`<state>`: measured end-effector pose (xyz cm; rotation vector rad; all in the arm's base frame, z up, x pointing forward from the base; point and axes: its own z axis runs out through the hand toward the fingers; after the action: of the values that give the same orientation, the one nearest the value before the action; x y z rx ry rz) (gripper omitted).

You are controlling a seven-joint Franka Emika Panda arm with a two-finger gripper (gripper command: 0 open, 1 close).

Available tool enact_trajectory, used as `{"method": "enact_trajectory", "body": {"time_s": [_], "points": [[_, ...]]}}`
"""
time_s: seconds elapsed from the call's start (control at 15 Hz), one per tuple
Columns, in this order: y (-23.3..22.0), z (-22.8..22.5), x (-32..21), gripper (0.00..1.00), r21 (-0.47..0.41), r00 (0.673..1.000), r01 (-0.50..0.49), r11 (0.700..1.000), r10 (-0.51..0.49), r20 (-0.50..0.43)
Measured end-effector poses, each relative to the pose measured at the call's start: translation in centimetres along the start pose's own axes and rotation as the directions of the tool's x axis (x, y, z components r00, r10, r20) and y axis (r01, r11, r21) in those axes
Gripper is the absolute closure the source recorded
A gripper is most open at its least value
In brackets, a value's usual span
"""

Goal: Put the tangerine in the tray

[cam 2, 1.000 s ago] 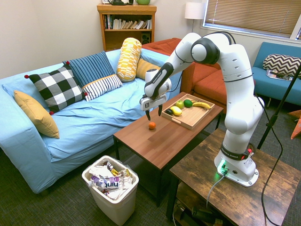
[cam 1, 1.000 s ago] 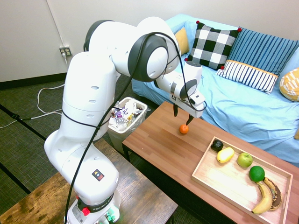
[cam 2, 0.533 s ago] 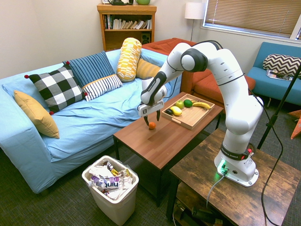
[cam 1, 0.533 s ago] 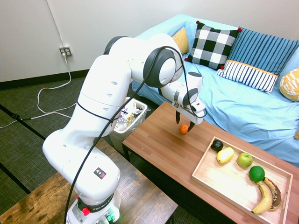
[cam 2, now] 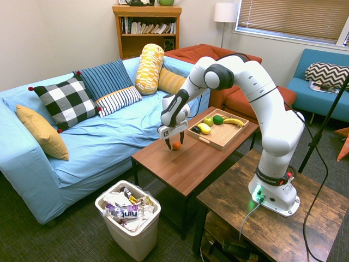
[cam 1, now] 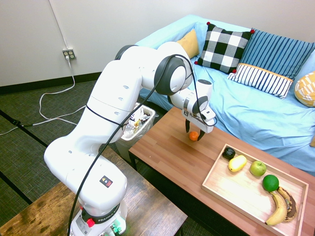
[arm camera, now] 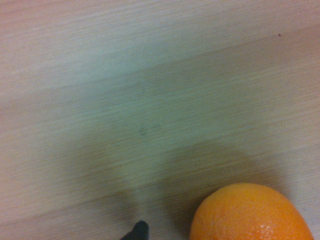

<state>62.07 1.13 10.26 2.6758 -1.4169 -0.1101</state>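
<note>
Your tangerine [cam 1: 194, 135] sits on the brown coffee table [cam 1: 167, 152], near the sofa-side edge and well apart from the tray [cam 1: 231, 189], which lies at the far end of the same tabletop. In the wrist view the tangerine [arm camera: 252, 212] fills the lower corner over bare wood grain, sharp enough to show you are very close to it. What has changed over the last second is height: the gripper [cam 1: 194, 132] hung clearly above the fruit a second ago, dropped to just over it half a second ago, and has now come down so that its fingers straddle the tangerine, one on each side. That puts you at the end of the approach, with the grasp itself the step in hand and the carry to the tray not yet begun. The jaws stand spread, wider than the fruit, and grip nothing; from the second exterior view the gripper [cam 2: 174, 144] brackets the tangerine [cam 2: 176, 145], but you cannot tell whether either finger already touches the skin. The tray already holds a lemon [cam 1: 237, 162], a green apple [cam 1: 257, 168], a lime [cam 1: 270, 183] and a banana [cam 1: 278, 209], ranged along its far side, so the pale near half looks to be your free landing spot once you close and lift.
</note>
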Motion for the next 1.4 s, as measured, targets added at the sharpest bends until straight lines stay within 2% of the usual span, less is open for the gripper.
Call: {"method": "enact_trajectory", "body": {"time_s": [0.67, 0.93, 1.13, 1.4], "points": [[0.0, -0.5, 0.4, 1.0, -0.006, 1.0, -0.014, 1.0, 0.015, 0.013], [0.4, -4.3, 1.3, 1.0, 0.013, 1.0, -0.028, 1.0, 0.028, 0.002], [3.8, -10.0, 4.0, 1.0, 0.033, 0.998, -0.062, 0.998, 0.062, -0.006], [14.0, -15.3, 11.3, 1.0, 0.061, 0.988, -0.15, 0.987, 0.151, -0.012]]}}
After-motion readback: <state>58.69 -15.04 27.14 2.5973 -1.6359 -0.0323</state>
